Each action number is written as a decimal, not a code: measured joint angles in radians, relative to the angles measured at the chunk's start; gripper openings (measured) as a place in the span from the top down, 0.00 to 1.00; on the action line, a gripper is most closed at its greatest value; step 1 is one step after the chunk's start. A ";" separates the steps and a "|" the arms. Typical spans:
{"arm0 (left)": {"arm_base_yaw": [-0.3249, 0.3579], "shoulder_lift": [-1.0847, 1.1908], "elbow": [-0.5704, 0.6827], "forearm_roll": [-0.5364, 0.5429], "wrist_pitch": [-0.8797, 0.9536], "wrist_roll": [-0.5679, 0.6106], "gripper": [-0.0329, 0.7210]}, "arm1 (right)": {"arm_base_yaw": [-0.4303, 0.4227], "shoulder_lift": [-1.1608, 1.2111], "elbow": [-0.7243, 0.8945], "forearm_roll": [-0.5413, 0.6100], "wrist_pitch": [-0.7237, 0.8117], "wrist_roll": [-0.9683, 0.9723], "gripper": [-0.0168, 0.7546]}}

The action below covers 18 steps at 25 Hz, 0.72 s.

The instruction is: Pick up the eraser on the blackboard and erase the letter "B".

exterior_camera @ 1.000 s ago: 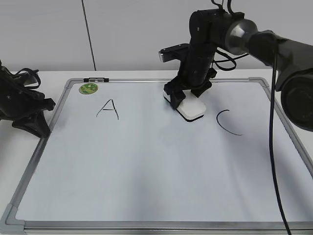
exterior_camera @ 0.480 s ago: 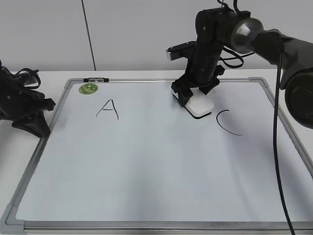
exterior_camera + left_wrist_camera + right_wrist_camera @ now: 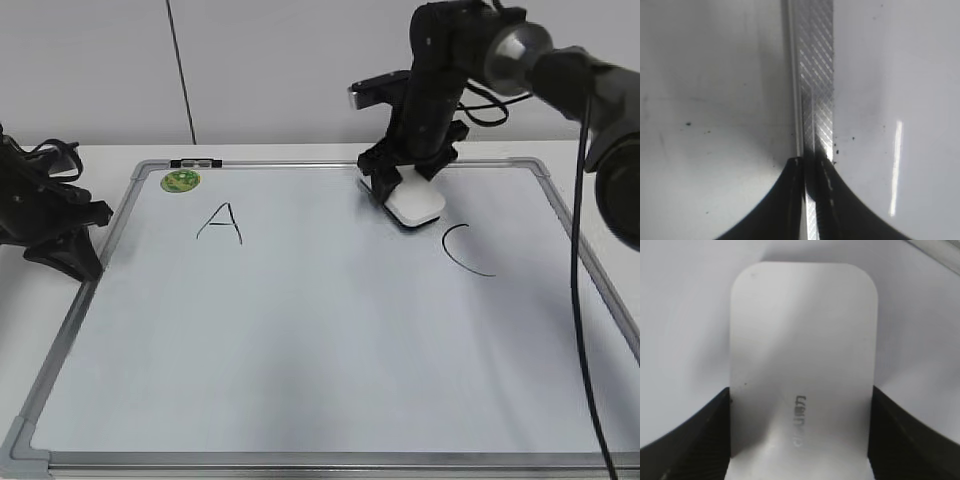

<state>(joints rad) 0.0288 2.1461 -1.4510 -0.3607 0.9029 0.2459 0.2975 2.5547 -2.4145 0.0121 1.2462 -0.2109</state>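
Note:
My right gripper is shut on the white eraser and holds it flat on the blackboard, near the top edge between the black "A" and "C". In the right wrist view the eraser fills the space between both dark fingers, grey print facing up. No letter "B" shows on the board. My left gripper rests shut at the board's left frame; the left wrist view shows its closed tips over the ribbed metal frame.
A round green sticker sits at the board's top left corner, beside a small black clip on the frame. The board lies on a white table against a grey wall. The right arm's cables hang over the board's right side.
My right gripper has slid the eraser to the right and slightly toward the top edge of the board. The left arm has not moved.

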 joint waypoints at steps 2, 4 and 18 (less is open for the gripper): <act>0.000 0.000 0.000 0.000 0.000 0.000 0.91 | -0.002 -0.034 0.000 0.004 -0.001 0.000 0.28; 0.000 0.000 0.000 0.000 0.000 0.000 0.91 | -0.005 -0.082 0.000 0.015 -0.001 0.000 0.28; 0.000 0.000 0.000 0.002 0.002 0.000 0.91 | -0.017 -0.414 0.419 0.000 -0.001 0.017 0.28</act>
<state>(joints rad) 0.0288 2.1461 -1.4510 -0.3589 0.9046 0.2459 0.2806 2.1407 -1.9953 0.0123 1.2451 -0.1935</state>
